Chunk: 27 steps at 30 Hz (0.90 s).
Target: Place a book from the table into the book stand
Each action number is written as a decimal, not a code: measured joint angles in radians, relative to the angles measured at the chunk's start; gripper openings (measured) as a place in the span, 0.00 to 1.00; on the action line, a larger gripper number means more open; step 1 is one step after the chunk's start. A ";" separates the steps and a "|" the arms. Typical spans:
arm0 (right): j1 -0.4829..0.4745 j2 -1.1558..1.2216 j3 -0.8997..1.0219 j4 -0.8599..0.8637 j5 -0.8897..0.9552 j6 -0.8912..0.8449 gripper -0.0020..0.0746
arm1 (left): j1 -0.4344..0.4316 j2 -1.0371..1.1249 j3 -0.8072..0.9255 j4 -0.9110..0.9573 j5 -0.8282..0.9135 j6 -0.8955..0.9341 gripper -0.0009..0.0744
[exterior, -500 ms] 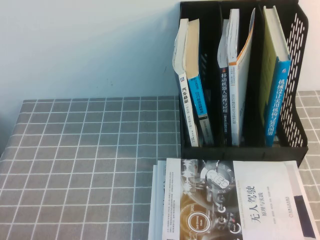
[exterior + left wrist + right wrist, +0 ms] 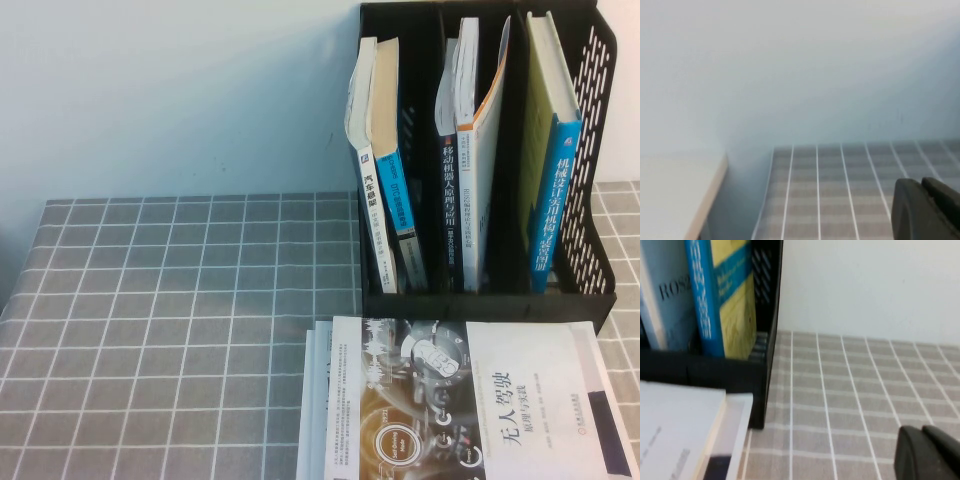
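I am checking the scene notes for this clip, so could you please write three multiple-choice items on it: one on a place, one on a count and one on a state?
1. Where does the book with the white cover lie?
A. on the table in front of the book stand
B. inside the stand
C. on top of the stand

2. How many compartments does the stand have?
A. two
B. three
C. five

3. What is the white-covered book's state?
A. held by a claw
B. standing upright
C. lying flat, untouched

Key: 1 A, it rests on the checked tablecloth before the stand's front lip. 2 B, two dividers split it in three. 3 C, neither claw touches it: the left claw and right claw each show only in their own wrist view, over bare cloth.
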<state>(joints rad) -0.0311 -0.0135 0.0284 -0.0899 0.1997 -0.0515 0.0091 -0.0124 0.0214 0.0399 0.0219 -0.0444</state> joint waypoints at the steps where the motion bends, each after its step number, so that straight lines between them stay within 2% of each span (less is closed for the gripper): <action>1: 0.000 0.000 0.000 0.000 -0.043 -0.002 0.02 | 0.000 0.000 0.000 0.000 -0.032 0.000 0.01; 10: 0.000 0.000 0.000 0.000 -0.464 -0.002 0.02 | 0.000 0.000 0.000 0.021 -0.328 0.044 0.01; 14: 0.000 0.000 0.000 0.002 -0.558 -0.004 0.02 | 0.000 -0.002 0.000 0.028 -0.440 0.001 0.01; 18: 0.000 0.000 0.000 0.028 -0.567 -0.056 0.02 | -0.001 -0.002 0.000 -0.004 -0.530 -0.041 0.01; 20: 0.000 0.000 0.000 0.044 -0.557 -0.060 0.02 | -0.001 -0.004 -0.006 -0.012 -0.483 -0.052 0.01; 21: 0.000 0.000 -0.007 0.054 -0.525 -0.059 0.02 | -0.001 -0.004 -0.022 -0.012 -0.398 -0.055 0.01; 23: 0.000 0.000 -0.047 0.065 -0.414 -0.060 0.02 | -0.001 -0.004 -0.092 -0.013 -0.195 -0.071 0.01; 27: 0.000 0.000 -0.218 0.071 -0.096 -0.063 0.02 | -0.001 0.040 -0.257 -0.027 0.046 -0.125 0.01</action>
<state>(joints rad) -0.0311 -0.0135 -0.1897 -0.0189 0.1035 -0.1143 0.0084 0.0280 -0.2355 0.0127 0.0679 -0.1691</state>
